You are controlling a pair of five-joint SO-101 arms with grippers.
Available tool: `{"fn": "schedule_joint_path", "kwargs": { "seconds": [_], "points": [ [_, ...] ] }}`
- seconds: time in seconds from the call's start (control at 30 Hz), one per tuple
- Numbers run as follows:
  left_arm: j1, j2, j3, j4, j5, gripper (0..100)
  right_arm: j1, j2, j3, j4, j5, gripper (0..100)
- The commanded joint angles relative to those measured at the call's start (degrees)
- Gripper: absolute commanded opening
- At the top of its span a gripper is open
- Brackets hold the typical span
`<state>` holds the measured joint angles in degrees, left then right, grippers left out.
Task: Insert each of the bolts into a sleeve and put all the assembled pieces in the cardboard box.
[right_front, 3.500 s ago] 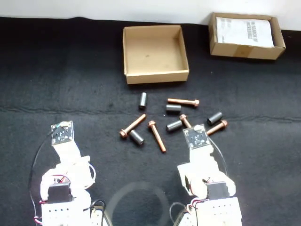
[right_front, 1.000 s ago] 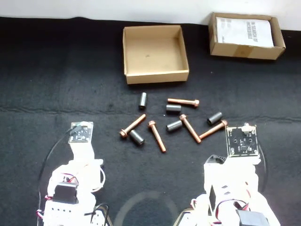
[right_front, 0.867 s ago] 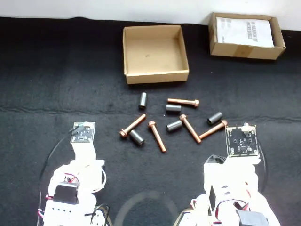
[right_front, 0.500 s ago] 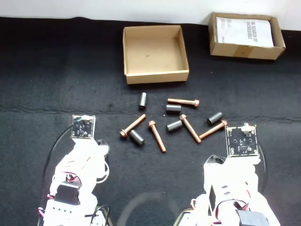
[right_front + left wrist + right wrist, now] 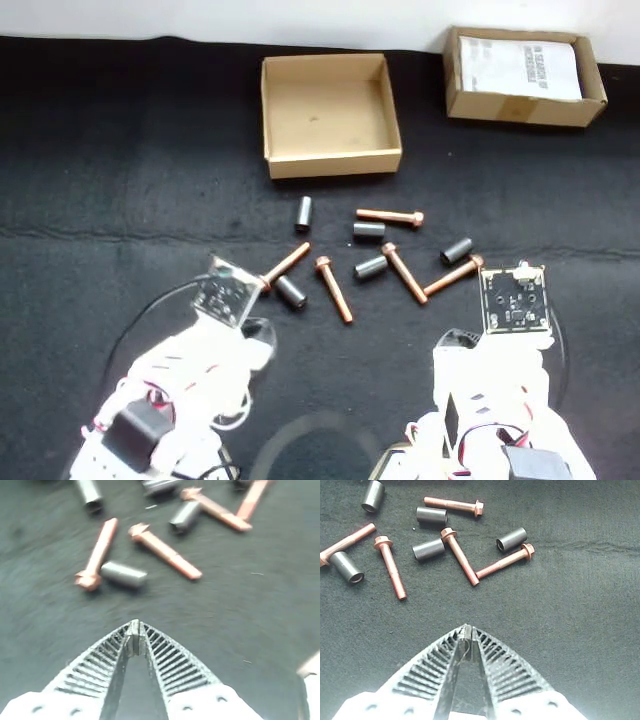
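Hovering by loose parts, nothing assembled.
Left gripper (image 5: 135,630) closed, empty, facing nearest bolt (image 5: 99,550) and sleeve (image 5: 123,575), likely first pick; right gripper (image 5: 466,631) same; cardboard box (image 5: 332,163) empty near table's far edge.

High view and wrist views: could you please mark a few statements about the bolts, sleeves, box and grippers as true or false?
1. The open brown cardboard box holds no assembled pieces. True.
2. Five copper-coloured bolts lie on the black cloth. True.
3. One bolt sits inside a sleeve. False: no dark grey metal sleeve holds a bolt.
4. The left arm grips a bolt. False: the left gripper is shut on nothing.
5. The right gripper is shut. True.
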<state>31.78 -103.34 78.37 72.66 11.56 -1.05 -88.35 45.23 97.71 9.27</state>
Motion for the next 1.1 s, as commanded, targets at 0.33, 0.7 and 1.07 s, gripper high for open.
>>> {"fn": "schedule_joint_path", "kwargs": {
  "seconds": [0.33, 0.7, 1.07],
  "points": [
    [8.40, -0.22, -1.01, 0.53, 0.18, 3, 0.66, -0.13, -0.13, 0.31, 0.26, 0.8],
    [8.40, -0.22, 6.46, 0.18, 0.18, 3, 0.75, 0.22, -0.13, 0.22, 0.26, 0.8],
    [-5.41, -0.40, 3.91, 2.99, -14.33, 4, 9.98, 0.22, -0.13, 0.22, 0.35, 0.8]
  ]
}}
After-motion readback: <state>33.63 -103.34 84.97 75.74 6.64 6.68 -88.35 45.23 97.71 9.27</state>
